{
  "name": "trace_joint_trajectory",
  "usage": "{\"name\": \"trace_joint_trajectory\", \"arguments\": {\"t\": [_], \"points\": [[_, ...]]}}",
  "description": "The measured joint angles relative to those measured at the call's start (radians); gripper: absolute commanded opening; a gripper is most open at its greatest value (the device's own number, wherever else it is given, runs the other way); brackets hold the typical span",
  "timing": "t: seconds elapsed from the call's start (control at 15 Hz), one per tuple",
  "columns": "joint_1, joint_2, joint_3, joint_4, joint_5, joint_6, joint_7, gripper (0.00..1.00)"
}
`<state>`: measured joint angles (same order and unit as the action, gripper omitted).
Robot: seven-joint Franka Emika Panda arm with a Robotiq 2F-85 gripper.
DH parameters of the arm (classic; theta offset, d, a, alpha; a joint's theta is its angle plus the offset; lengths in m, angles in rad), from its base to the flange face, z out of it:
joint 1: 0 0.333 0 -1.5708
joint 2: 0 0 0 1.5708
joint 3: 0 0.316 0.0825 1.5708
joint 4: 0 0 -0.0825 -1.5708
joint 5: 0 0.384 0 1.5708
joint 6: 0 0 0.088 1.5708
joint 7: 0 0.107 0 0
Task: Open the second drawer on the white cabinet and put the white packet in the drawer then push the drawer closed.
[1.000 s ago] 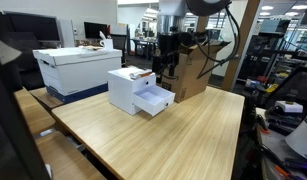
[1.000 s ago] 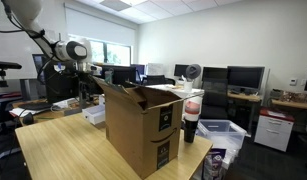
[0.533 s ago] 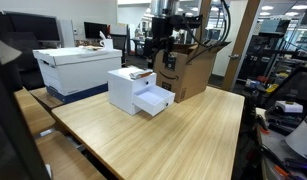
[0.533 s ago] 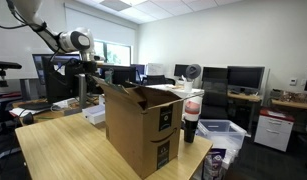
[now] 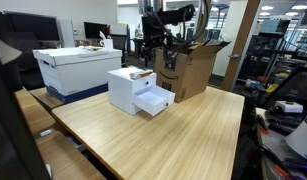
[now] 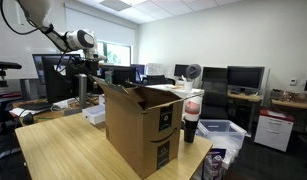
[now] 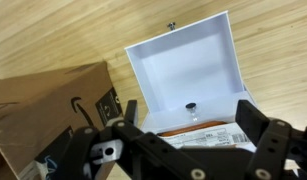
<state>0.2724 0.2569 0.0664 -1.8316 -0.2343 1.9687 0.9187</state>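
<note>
The second drawer [image 7: 183, 65], a shallow white tray with a small dark pull, stands open and empty. At its 6 o'clock, the small flat white packet [image 7: 208, 135] lies atop the box-shaped white cabinet [image 5: 123, 92]. A brown cardboard box [image 7: 38, 115] stands close at 8 o'clock, and bare wooden tabletop [image 7: 53, 35] lies toward 12. The jaws hang above, spread wide, gripping nothing.

**Operator:** Quantity of cabinets on the worktop [image 5: 183, 135]?

**Technician:** One white cabinet [image 5: 121, 92]. Drawers: two, counting the second drawer [image 7: 188, 65].

**Operator:** Pulls?

**Technician:** Two, both in the wrist view: one lower pull [image 7: 171, 26], one upper pull [image 7: 191, 105].

**Operator:** Packets and boxes?

**Technician:** One white packet [image 7: 208, 135]. Boxes: two in total, one brown cardboard box [image 5: 193, 65] and one white lidded storage box [image 5: 78, 62].
</note>
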Motion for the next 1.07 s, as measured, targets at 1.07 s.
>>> {"name": "trace_joint_trajectory", "arguments": {"t": [1.07], "points": [[-0.028, 0.105, -0.036, 0.094, 0.236, 0.207, 0.45, 1.0]]}}
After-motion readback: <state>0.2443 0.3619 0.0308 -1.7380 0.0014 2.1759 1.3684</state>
